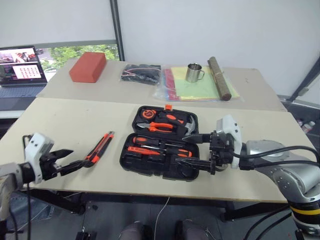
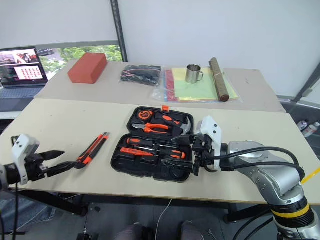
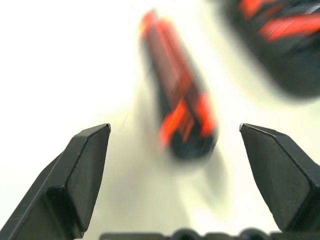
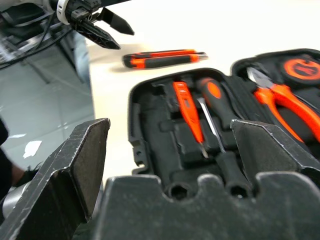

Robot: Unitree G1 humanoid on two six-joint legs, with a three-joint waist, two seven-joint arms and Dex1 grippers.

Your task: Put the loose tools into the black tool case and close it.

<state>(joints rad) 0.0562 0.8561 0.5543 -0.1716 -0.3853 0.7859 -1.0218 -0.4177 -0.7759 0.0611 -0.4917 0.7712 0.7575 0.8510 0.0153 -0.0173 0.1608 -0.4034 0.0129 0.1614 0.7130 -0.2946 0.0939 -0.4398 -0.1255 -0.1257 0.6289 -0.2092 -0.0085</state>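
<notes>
The black tool case (image 1: 131, 159) lies open at the middle of the near table. Screwdrivers (image 1: 156, 148) sit in its front half; the slim red-orange screwdriver (image 4: 187, 107) rests in a slot beside one with an orange-black handle (image 4: 212, 92). Pliers (image 1: 162, 126) and a hammer (image 1: 187, 125) fill the back half. The orange-black utility knife (image 1: 100, 147) lies loose on the table left of the case. My left gripper (image 1: 77, 158) is open just short of the knife's near end (image 3: 180, 100), not touching it. My right gripper (image 1: 184, 149) hangs open and empty over the case's right end.
On the far table are a red block (image 1: 87, 66), a black bag (image 1: 141, 73), a metal mug (image 1: 195, 72), a brown roll (image 1: 219, 77) and coloured sheets (image 1: 195, 90). A laptop (image 1: 22, 65) stands at the far left. The table's front edge runs close below both grippers.
</notes>
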